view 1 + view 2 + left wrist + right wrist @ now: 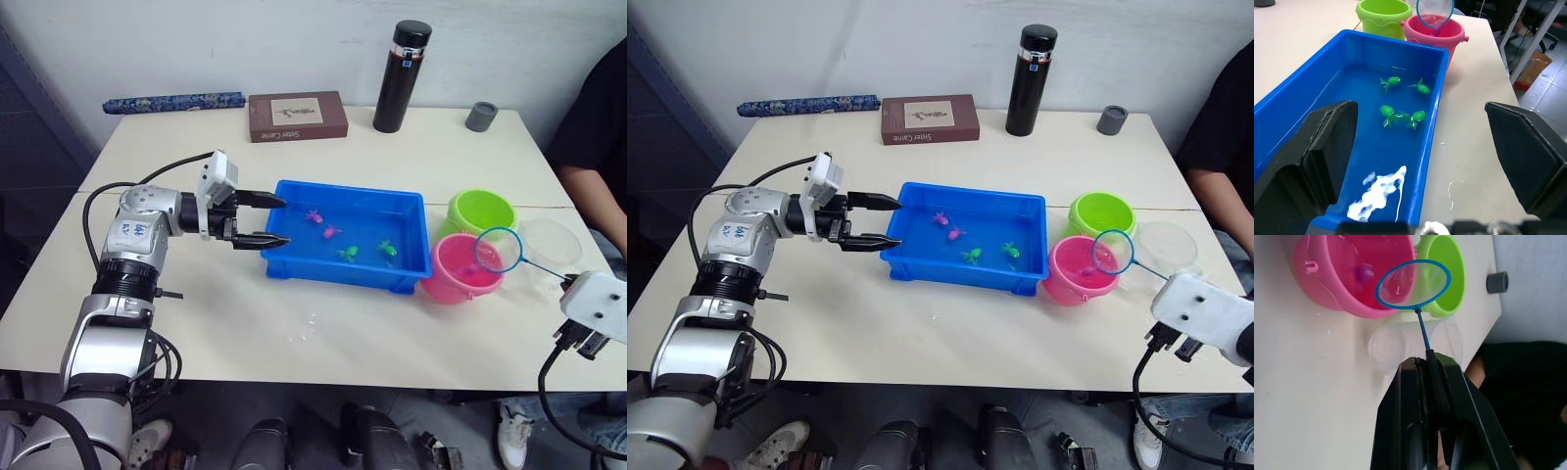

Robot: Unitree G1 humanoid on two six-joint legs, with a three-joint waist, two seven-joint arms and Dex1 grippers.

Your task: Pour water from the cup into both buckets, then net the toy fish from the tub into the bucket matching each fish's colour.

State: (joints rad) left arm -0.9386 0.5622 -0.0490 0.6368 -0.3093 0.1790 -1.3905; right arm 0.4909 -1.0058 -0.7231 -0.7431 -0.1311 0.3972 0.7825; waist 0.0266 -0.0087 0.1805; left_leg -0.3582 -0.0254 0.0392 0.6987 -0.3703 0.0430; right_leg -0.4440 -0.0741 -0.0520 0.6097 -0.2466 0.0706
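The blue tub (411, 276) sits mid-table with water, two pink fish (322, 223) and two green fish (367, 252) in it. My left gripper (276, 221) is open at the tub's left end, its fingertips at the rim. To the right stand the green bucket (481, 211) and the pink bucket (446, 284). My right gripper (1427, 364) is shut on the net's thin handle. The net's blue hoop (498, 250) hangs over the pink bucket's right rim, and a small pink thing (1365, 271) lies inside that bucket. Right of the buckets stands the clear cup (551, 243).
A black flask (402, 64), a grey cap (481, 116), a brown book (297, 116) and a blue roll (174, 102) line the far edge. A person in black (598, 127) sits at the right. Spilled water (304, 328) lies in front of the tub.
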